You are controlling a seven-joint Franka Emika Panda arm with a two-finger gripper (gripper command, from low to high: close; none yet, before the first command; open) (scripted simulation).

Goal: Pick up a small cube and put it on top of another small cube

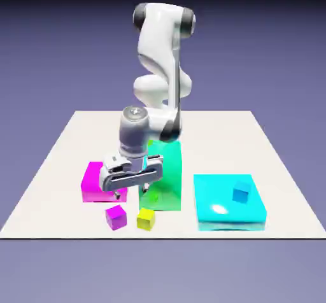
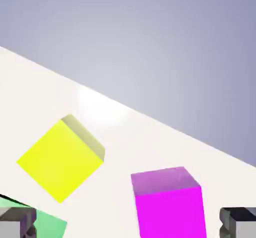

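The small purple cube (image 1: 116, 216) rests on the white table near its front edge, and in the hand view the purple cube (image 2: 169, 202) shows low, right of the middle. A small yellow cube (image 1: 146, 218) sits just to its right in the exterior view; the hand view shows the yellow cube (image 2: 61, 158) at the left. My gripper (image 1: 132, 195) hangs open a little above and behind both cubes, holding nothing. Its grey fingertips (image 2: 239, 223) flank the bottom edge of the hand view.
A flat magenta block (image 1: 97, 182) lies behind the purple cube. A tall green block (image 1: 167, 176) stands behind the gripper. On the exterior view's right a wide cyan block (image 1: 219, 200) carries a tiny blue cube (image 1: 240, 193). The table's front edge (image 1: 163, 237) runs close to the small cubes.
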